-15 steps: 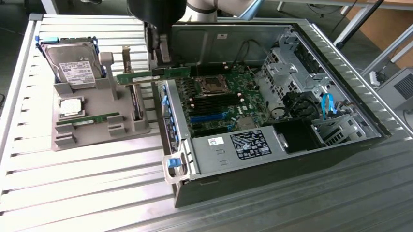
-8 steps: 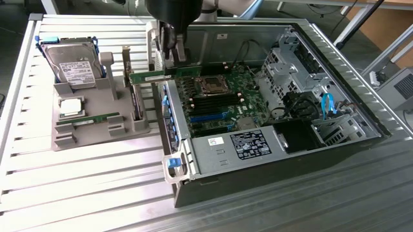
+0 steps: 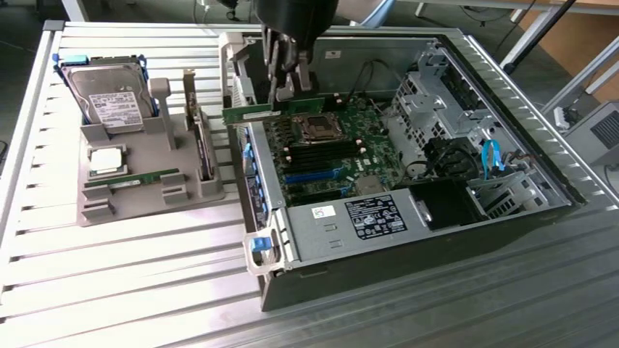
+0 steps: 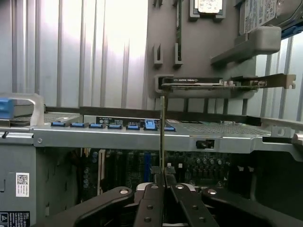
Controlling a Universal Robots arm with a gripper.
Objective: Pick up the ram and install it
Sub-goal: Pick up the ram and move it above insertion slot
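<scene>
Arm: the arm (image 3: 295,14) reaches straight down from above, over the open computer case (image 3: 541,181) on the desk (image 3: 126,275).
Gripper: the gripper (image 3: 290,93) has its fingers pressed together, pinching the ram (image 3: 254,113) by its top edge.
Ram: held on edge with its length level, above the motherboard (image 3: 329,156), by the case wall nearest the grey holder (image 3: 145,206).
Holder: carries a hard drive (image 3: 111,98) and a square chip (image 3: 106,161).

Below the gripper (image 3: 293,93) lies the motherboard (image 3: 334,159) inside the open computer case (image 3: 406,279). Well off to its side, at the exterior view's left, a grey tray (image 3: 145,203) carries a hard drive (image 3: 111,98) and a processor chip (image 3: 106,161).
</scene>
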